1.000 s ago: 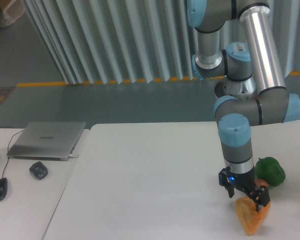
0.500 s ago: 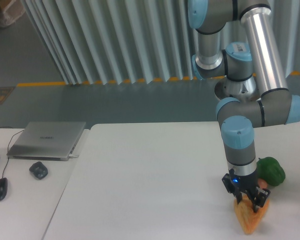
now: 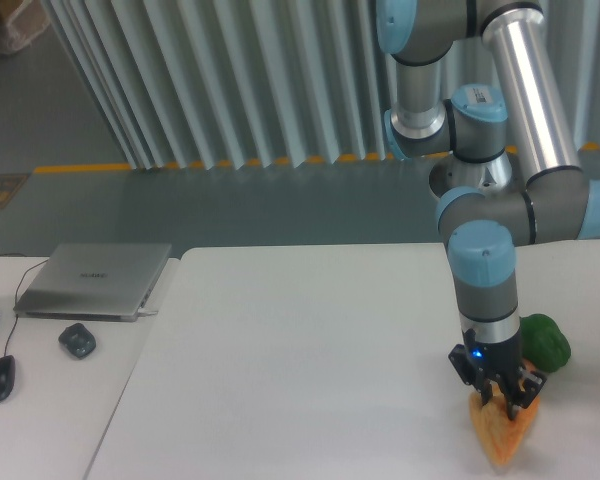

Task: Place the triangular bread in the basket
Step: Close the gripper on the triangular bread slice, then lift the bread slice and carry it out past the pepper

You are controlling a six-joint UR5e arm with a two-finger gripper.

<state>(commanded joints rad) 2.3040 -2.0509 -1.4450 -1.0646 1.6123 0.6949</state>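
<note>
End effector (image 3: 501, 398) — on triangular bread (image 3: 500, 436)

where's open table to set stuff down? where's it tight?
Free: the broad white tabletop between the laptop side and the gripper. Tight: the right front corner, where the gripper sits down on the triangular bread beside the green pepper.

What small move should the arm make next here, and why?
Probably close the fingers on the triangular bread. The gripper is down at the top edge of the wedge with its fingers on either side, and the bread lies on the table beside the green pepper. No basket is in view.
</note>
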